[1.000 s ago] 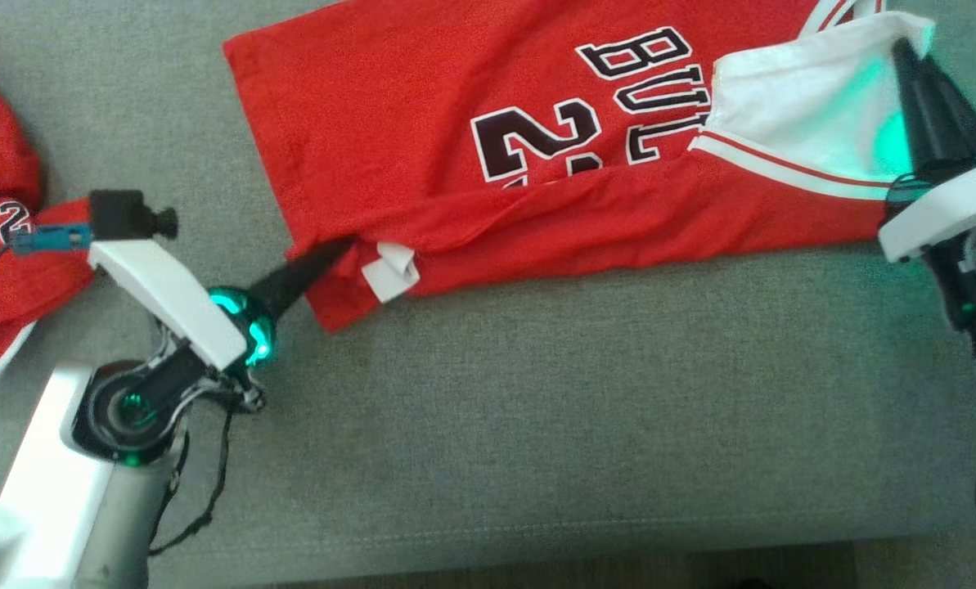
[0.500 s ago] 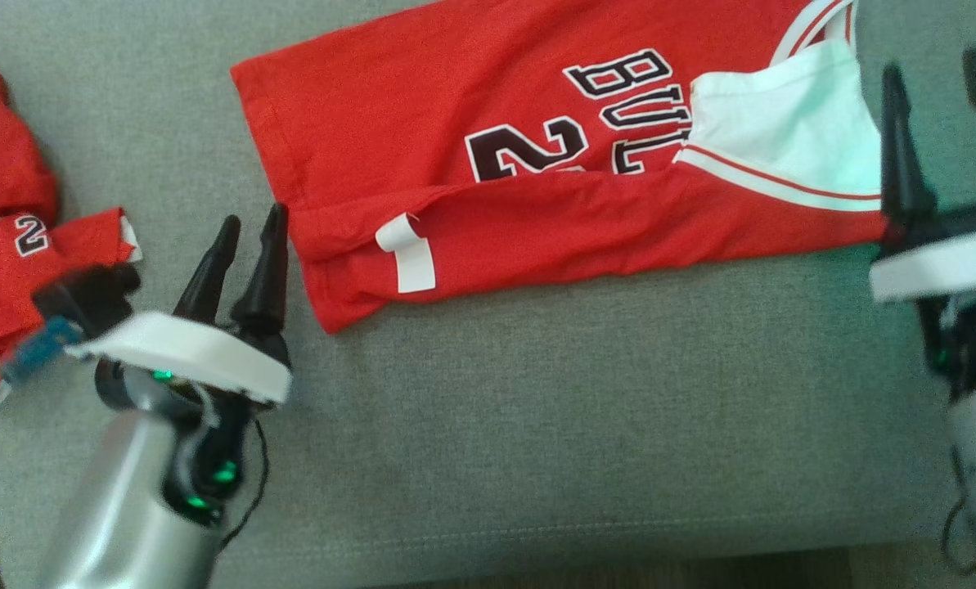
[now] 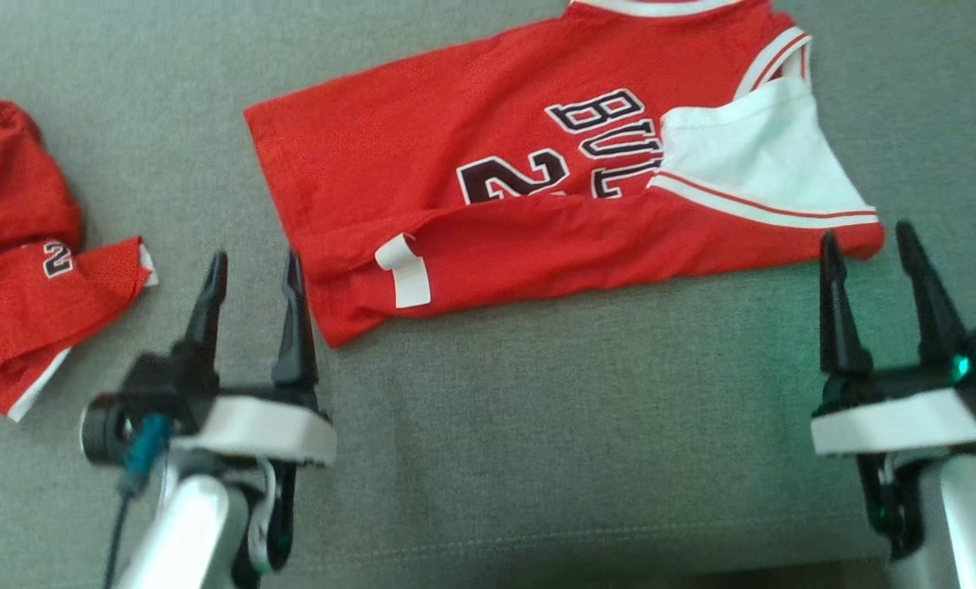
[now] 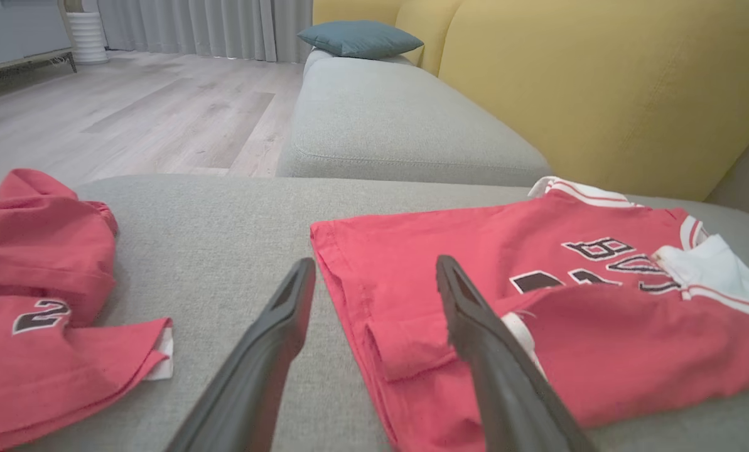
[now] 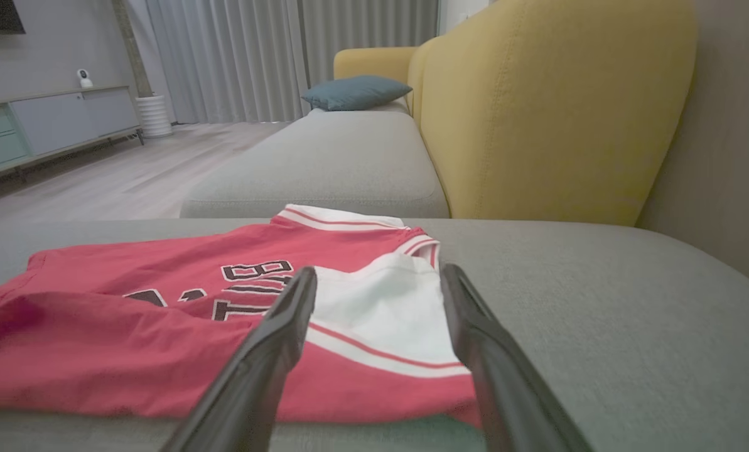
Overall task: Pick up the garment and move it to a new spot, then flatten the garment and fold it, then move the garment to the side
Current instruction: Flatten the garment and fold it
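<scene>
left tool [image 3: 256,258], right tool [image 3: 864,231] let go, now spread | garment [image 3: 422,164] on grey sofa seat [image 3: 537,409] | wood floor [image 4: 129,119] beyond

Living room, yellow sofa [image 5: 537,125], curtains [image 5: 236,56], low cabinet [image 5: 54,122]

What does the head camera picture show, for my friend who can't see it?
A red jersey with black letters lies on a grey sofa cushion, its near edge folded over. The left tool and right tool are open beside its near corners, holding nothing. Another red garment lies crumpled at the left.
</scene>
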{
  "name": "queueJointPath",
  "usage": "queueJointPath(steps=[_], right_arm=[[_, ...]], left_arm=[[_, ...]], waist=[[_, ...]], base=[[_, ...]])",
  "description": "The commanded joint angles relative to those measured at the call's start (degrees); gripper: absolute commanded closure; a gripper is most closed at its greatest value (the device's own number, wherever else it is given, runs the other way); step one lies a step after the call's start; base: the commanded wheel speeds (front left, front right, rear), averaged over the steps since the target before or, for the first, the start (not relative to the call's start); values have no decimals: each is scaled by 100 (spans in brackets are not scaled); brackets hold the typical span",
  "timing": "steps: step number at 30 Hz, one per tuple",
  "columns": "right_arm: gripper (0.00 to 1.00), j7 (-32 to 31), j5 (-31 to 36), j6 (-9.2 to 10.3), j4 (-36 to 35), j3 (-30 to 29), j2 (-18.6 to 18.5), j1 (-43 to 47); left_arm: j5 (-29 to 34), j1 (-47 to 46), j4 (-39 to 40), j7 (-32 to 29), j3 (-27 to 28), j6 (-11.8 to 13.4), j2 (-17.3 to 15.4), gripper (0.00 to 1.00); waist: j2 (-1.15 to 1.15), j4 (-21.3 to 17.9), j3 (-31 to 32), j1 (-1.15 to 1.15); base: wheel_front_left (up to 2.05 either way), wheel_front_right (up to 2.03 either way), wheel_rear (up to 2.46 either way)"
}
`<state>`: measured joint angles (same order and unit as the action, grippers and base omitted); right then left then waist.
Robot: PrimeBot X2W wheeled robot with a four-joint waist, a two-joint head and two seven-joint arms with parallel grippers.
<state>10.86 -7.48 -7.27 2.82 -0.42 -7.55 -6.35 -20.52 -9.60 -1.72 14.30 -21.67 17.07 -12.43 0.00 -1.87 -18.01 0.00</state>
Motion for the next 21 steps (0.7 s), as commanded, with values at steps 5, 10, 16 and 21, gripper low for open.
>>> queueJointPath(steps=[5, 10, 16, 21], right_arm=[[0, -139, 36, -22, -357, 109, 94, 281], [0, -217, 27, -22, -435, 71, 139, 372], [0, -295, -14, -22, -485, 26, 142, 400], [0, -481, -135, -22, -258, -40, 25, 296]], left_arm=[[340, 289, 268, 68, 136, 147, -100, 0], [440, 428, 282, 69, 168, 145, -57, 0], [467, 457, 241, 69, 183, 57, -8, 0], [396, 372, 39, -1, 52, -116, 36, 0]], waist=[[0, -78, 195, 0], [0, -82, 249, 0], [0, -84, 243, 0], [0, -107, 156, 0]], base=[[0, 0, 0], [0, 0, 0], [0, 0, 0], [0, 0, 0]])
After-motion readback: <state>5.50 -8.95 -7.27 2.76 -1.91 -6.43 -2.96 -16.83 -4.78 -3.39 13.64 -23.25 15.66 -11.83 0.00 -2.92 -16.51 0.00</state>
